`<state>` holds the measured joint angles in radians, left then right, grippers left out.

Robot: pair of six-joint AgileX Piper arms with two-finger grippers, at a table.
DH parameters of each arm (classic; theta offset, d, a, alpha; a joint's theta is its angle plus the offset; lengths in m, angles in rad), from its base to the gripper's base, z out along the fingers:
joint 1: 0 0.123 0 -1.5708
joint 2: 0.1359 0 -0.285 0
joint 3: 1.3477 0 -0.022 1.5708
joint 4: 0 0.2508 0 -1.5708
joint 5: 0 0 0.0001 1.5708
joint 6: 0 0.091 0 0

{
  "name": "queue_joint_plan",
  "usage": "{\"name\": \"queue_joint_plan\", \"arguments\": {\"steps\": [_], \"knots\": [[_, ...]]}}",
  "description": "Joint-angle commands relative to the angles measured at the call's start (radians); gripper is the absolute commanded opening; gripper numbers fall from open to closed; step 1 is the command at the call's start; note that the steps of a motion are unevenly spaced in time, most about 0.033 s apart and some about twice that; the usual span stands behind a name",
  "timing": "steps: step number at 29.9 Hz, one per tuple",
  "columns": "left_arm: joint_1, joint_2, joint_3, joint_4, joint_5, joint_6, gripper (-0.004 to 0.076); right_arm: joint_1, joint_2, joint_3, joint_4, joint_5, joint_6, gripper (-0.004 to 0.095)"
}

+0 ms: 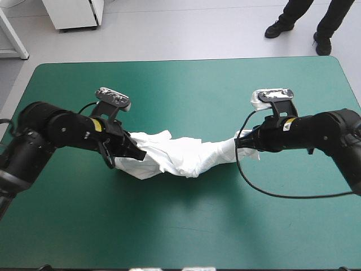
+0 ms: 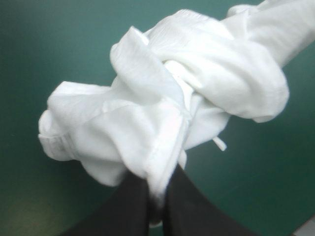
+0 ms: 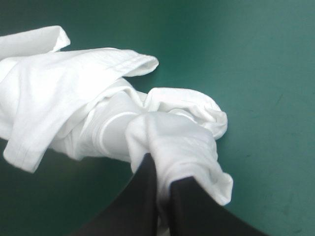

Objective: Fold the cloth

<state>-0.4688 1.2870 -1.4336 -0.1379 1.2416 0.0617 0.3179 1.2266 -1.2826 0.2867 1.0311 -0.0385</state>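
Here we see the T-shirt [image 1: 180, 155] bunched in a crumpled band across the middle of the teal-green table [image 1: 180, 84]; our left gripper [image 1: 137, 152] pinches its left end, our right gripper [image 1: 241, 141] its right end, each all but closed on cloth.

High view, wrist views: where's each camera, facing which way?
High view: above and behind the robot, looking down on the table; left arm and right arm show.
Left wrist view: above the left wrist, looking along the left gripper, shut on the T-shirt.
Right wrist view: above the right wrist, along the right gripper, shut on the T-shirt's other end.
Shared: the T-shirt.
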Motion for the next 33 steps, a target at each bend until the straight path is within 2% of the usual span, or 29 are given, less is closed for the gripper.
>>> {"name": "queue_joint_plan", "arguments": {"steps": [1,5,10,16,24,29,31,33], "knots": [[0.002,0.059,-0.019,0.073,-0.159,0.002,-0.0009,-0.003,0.069,-0.017,-0.025,-0.154,-0.02,-0.0013],[0.057,0.166,-0.019,0.07,-0.309,0.014,-0.0009,-0.005,0.166,-0.018,-0.067,-0.28,-0.025,-0.0013],[0.134,0.286,-0.019,0.07,-0.511,0.019,-0.0009,-0.049,0.266,-0.022,-0.065,-0.408,-0.028,-0.0013],[0.177,0.407,-0.047,0.07,-0.686,0.041,-0.0009,-0.109,0.379,-0.097,-0.06,-0.469,-0.067,-0.0013],[0.183,0.613,-0.176,0.075,-0.718,0.066,-0.001,-0.134,0.565,-0.222,-0.069,-0.487,-0.134,-0.0013],[0.183,0.661,-0.233,0.07,-0.705,0.062,-0.0006,-0.134,0.643,-0.242,-0.065,-0.463,-0.2,-0.0002],[0.183,0.663,-0.249,0.07,-0.665,0.081,0.0026,-0.134,0.649,-0.242,-0.042,-0.448,-0.23,0.0041],[0.183,0.663,-0.27,0.07,-0.623,0.12,0.0099,-0.134,0.647,-0.242,-0.02,-0.446,-0.285,0.0107]]}}
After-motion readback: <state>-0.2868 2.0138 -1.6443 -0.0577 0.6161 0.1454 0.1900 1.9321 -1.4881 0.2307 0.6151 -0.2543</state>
